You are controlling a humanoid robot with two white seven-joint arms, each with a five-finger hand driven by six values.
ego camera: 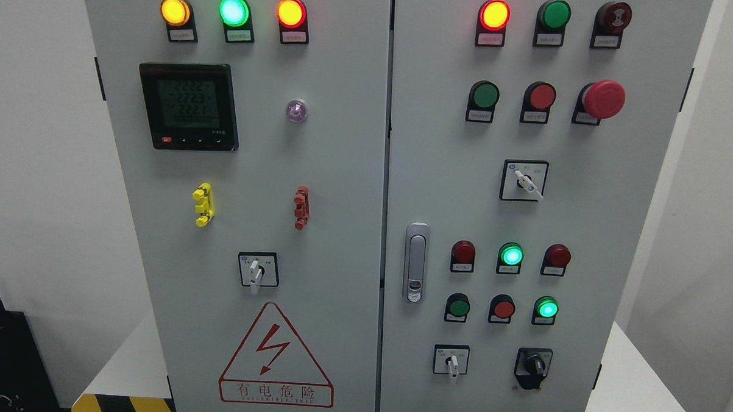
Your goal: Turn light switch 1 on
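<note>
Head view faces a grey two-door electrical cabinet (343, 168); no robot hand shows, so neither hand's state can be told. Its triangular warning sign (276, 358) reads "有电危险". Just above that sign sits a white rotary switch (256, 271), handle pointing down. Which control is light switch 1 cannot be told: the small labels are unreadable. Far above the sign, the meter display (188, 106) shows 222-something.
</note>
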